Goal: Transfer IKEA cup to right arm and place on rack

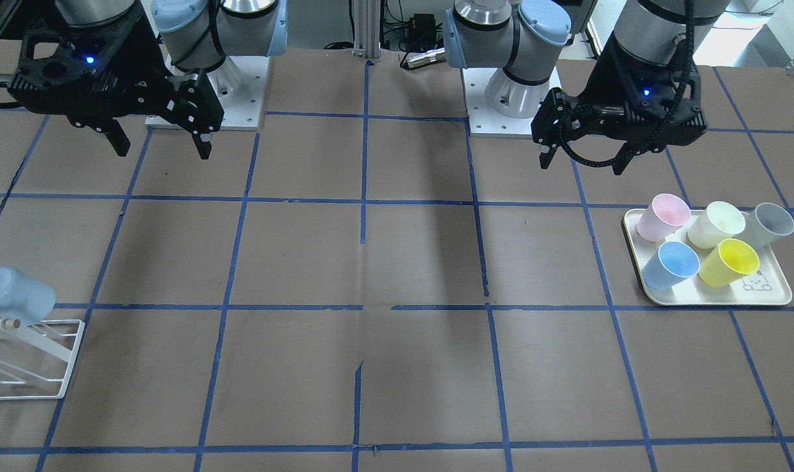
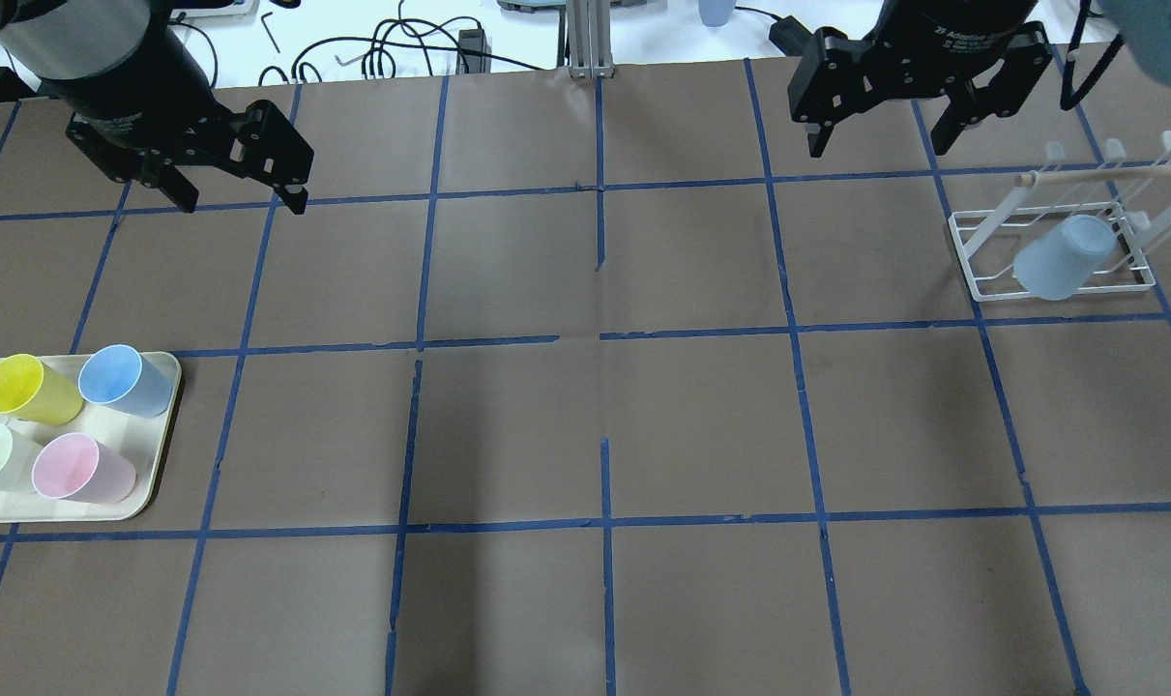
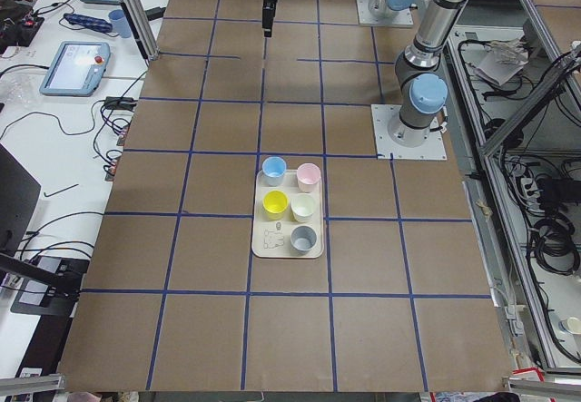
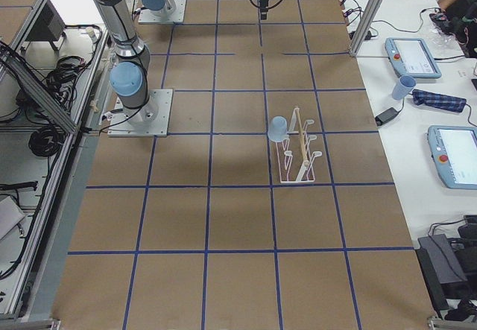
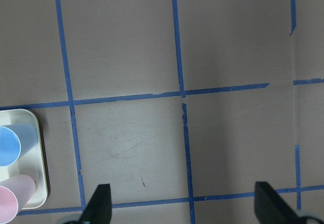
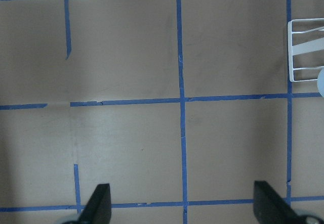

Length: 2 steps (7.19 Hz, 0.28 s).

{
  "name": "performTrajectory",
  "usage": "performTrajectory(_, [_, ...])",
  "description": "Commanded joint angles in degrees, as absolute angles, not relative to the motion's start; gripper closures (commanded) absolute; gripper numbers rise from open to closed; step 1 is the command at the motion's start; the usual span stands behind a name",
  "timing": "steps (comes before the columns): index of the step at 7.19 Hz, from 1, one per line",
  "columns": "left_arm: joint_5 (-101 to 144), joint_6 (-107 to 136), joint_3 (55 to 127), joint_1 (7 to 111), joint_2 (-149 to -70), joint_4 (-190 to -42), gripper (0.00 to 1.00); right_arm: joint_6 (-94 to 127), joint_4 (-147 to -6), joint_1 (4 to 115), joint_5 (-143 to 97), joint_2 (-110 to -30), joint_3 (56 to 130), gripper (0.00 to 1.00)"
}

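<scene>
Judging from the front view, the job looks finished: the pale blue cup [image 1: 16, 295] hangs tilted, base up, on the white rack [image 1: 42, 373] at the edge of the counter [image 1: 397, 262], and nothing seems left but to stop. In that view the right claw [image 1: 162, 149] hovers near the robot's base, well apart from the rack, its jaws spread wide with nothing between them. The left claw [image 1: 581, 164] is likewise wide and empty, up above a tray [image 1: 711, 298] carrying five other cups [image 1: 672, 262]. From overhead, the cup leans mouth-down inside the rack's frame below the wooden dowel. It is probably threaded on a prong, though the thin wire is hard to make out. Both claws show clear gaps between their fingers there. The right side view shows the cup at the end of the rack nearer the robot, touched by no arm. The left wrist view shows two fingertips far apart with bare counter between and the tray's corner at the edge. The right wrist view shows the same wide spread, with a corner of the rack at its margin.
</scene>
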State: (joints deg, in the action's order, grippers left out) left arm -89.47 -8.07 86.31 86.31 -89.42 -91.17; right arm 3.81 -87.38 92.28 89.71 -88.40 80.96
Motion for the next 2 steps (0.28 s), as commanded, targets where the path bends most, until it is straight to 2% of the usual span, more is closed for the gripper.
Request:
performTrajectory(1, [-89.47,-8.09,86.31,86.31,-89.38,-91.14,0.00,3.52,-87.45,92.29,89.74,-88.33,80.95,0.00])
performTrajectory(2, [-89.47,-8.09,86.31,86.31,-89.38,-91.14,0.00,3.52,-87.36,92.29,89.74,-88.42,80.95,0.00])
